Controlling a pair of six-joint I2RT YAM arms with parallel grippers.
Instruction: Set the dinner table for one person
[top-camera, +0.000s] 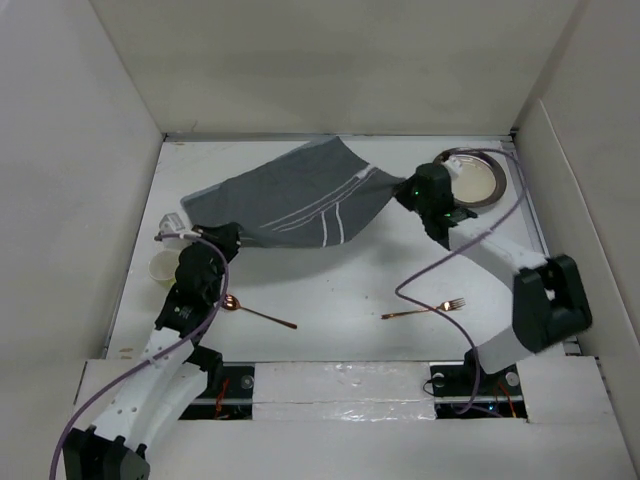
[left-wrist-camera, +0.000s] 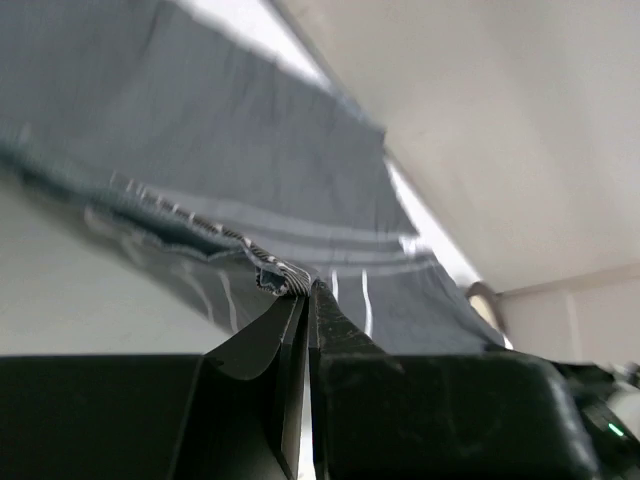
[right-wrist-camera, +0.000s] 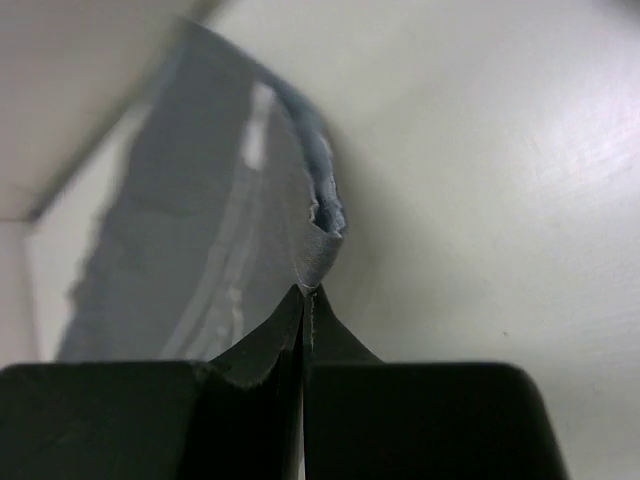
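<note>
- The white worktop (top-camera: 350, 280), walled by white upright panels, fills the middle of the overhead view; both arm bases sit at its near edge.
- A dark grey placemat (top-camera: 290, 200) with pale stripes stretches across the far half of the worktop, between the two arms.
- The left pincer (top-camera: 197, 232) is clamped on the placemat's left corner. Its wrist view shows the jaws pressed together on a frayed hem (left-wrist-camera: 285, 278), with the cloth (left-wrist-camera: 250, 150) spreading away above them.
- The right pincer (top-camera: 398, 190) is closed on the opposite corner. Its wrist view shows a puckered tuft of cloth (right-wrist-camera: 318, 245) rising from the tips (right-wrist-camera: 304, 292).
- Whether the middle of the placemat rests on the worktop or hangs clear of it cannot be told from above.
- A brown-rimmed plate (top-camera: 488, 180) sits in the far right corner, partly hidden behind the right arm and a purple cable.
- A pale cup (top-camera: 162, 268) stands at the left edge, partly covered by the left arm. A small grey-white object (top-camera: 170, 227) beside it is too unclear to name.
- A copper spoon (top-camera: 262, 314) lies near the left arm and a copper fork (top-camera: 425, 310) near the right arm, well apart, both on bare worktop.
</note>
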